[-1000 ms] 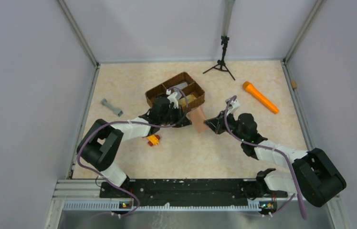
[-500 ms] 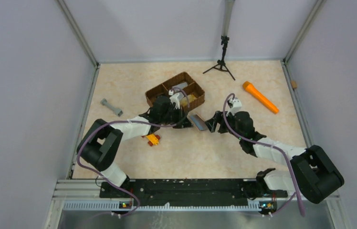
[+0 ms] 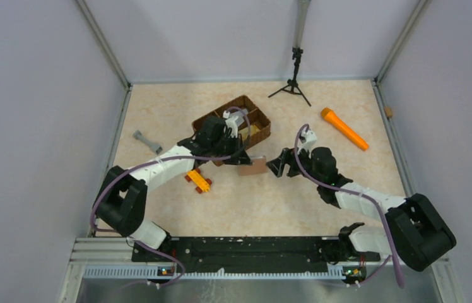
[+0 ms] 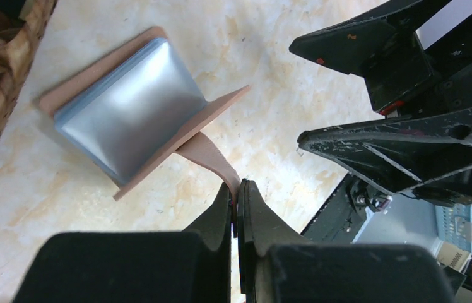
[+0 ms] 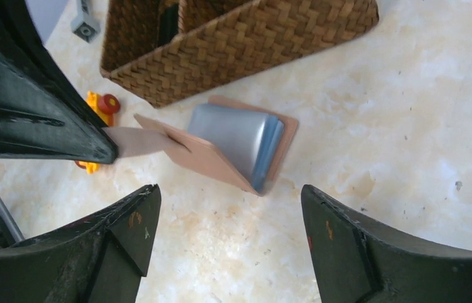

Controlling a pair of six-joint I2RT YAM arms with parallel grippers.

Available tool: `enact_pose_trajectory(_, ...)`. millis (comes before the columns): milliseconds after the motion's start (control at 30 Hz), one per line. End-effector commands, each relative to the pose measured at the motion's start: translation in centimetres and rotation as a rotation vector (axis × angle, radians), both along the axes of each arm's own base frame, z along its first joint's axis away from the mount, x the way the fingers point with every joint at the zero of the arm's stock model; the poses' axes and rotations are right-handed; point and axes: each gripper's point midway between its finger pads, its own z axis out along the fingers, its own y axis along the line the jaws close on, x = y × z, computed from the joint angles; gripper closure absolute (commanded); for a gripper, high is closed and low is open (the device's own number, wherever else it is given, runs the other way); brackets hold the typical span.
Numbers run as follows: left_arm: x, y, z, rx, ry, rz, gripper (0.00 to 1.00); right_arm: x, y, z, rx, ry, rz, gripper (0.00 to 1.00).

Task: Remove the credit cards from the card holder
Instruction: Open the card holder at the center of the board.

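Observation:
The tan card holder (image 3: 253, 166) hangs in the air just in front of the basket, one flap lifted, its pale blue-grey inside (image 4: 132, 107) showing. My left gripper (image 4: 236, 189) is shut on the holder's thin tan tab (image 4: 211, 158) and hangs just left of the holder (image 5: 233, 142). My right gripper (image 5: 228, 192) stands open, jaws wide apart, just right of the holder and not touching it. In the top view the left gripper (image 3: 241, 160) and the right gripper (image 3: 276, 165) face each other across it. No credit cards can be told apart from the blue-grey lining.
The brown woven basket (image 3: 233, 126) stands right behind the holder. A yellow toy (image 3: 199, 181) lies to its left front, a grey part (image 3: 147, 141) far left, an orange tube (image 3: 344, 128) at the right, and a small black tripod (image 3: 293, 82) at the back.
My right gripper has opened and let go of the card holder, which went from upright between both grippers to hanging from the left one. The left gripper keeps its hold and has shifted slightly.

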Motion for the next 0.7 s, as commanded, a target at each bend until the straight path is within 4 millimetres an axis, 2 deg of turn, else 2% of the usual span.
enact_pose_trajectory(0,-0.2,1.5,0.9,0.073,-0.041,0.003,1.00,1.0,0.6,0.3,-0.012,-0.007,0.017,0.20)
enact_pose_trajectory(100,-1.6,2.1,0.2,0.081,-0.021,-0.012,1.00,1.1,1.0,-0.1,-0.022,0.006,0.035,0.29)
enact_pose_trajectory(200,-3.7,2.7,-0.4,0.072,-0.006,-0.046,1.00,1.2,1.2,-0.4,-0.026,0.018,0.042,0.33)
enact_pose_trajectory(300,-6.1,4.2,-2.2,0.111,0.029,-0.043,1.00,1.1,1.2,-0.3,-0.025,0.009,0.048,0.36)
enact_pose_trajectory(433,-8.0,7.1,-4.1,0.205,0.061,0.020,1.00,1.0,1.5,-0.3,-0.019,0.000,0.069,0.37)
enact_pose_trajectory(567,-8.5,10.5,-5.7,0.339,0.091,0.159,1.00,0.2,2.8,-1.0,-0.008,0.041,0.154,0.24)
enact_pose_trajectory(667,-8.1,12.1,-6.6,0.417,0.107,0.250,1.00,0.0,3.7,-1.5,0.000,0.076,0.203,0.22)
